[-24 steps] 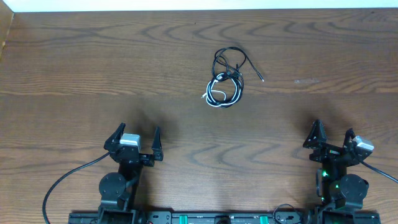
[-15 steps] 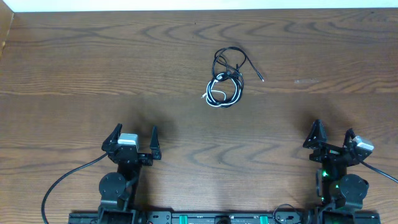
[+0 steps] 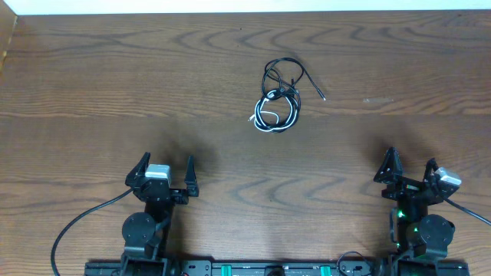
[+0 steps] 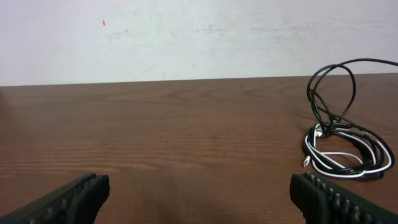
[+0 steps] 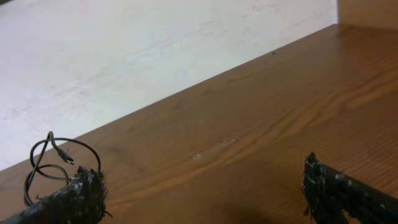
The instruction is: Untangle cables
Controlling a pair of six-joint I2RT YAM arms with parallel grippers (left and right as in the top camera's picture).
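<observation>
Left gripper [image 3: 169,159] sat near-left, jaws spread wide, nothing between them. Right gripper [image 3: 410,159] sat near-right, also released and empty. Both were well apart from the cables [image 3: 278,96], which lay in one tangled clump on the table [image 3: 107,77], far side, roughly centre. The clump was black loops wound around one white cord [image 3: 261,123]. One black loop stood up off the wood. One black plug end [image 3: 323,98] trailed out to the right.
</observation>
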